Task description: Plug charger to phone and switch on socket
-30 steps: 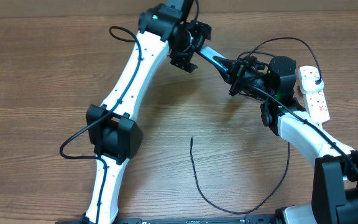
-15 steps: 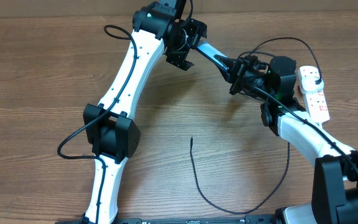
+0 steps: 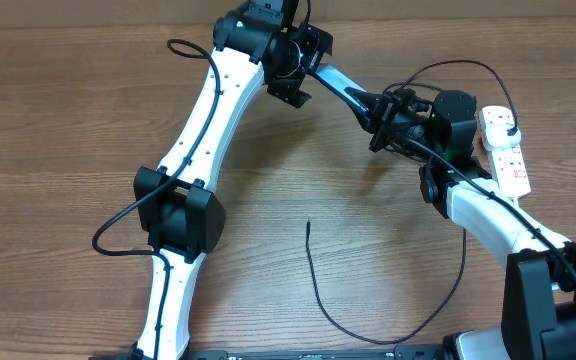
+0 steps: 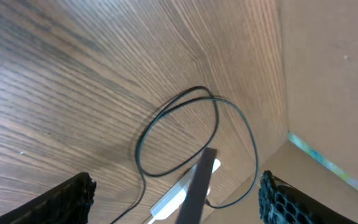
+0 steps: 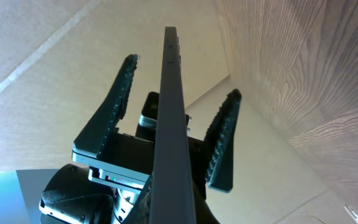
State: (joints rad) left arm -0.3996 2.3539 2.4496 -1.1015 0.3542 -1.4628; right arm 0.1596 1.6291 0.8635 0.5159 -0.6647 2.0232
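Right tool (image 3: 386, 118) clamped on slim black-edged smartphone (image 5: 166, 124). Left tool (image 3: 310, 72) released, fingers (image 5: 122, 87) straddling its far end, not touching. Thin black cable (image 3: 309, 250) lies on surface (image 3: 68, 120).

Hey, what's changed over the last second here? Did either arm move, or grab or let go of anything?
The left end effector and its arm shifted slightly toward the top-left of the overhead view, then settled. It is open, with its fingers on either side of the phone. No new grasp or release shows. The right end effector kept its hold on the phone. The charger and the socket lie where they were.
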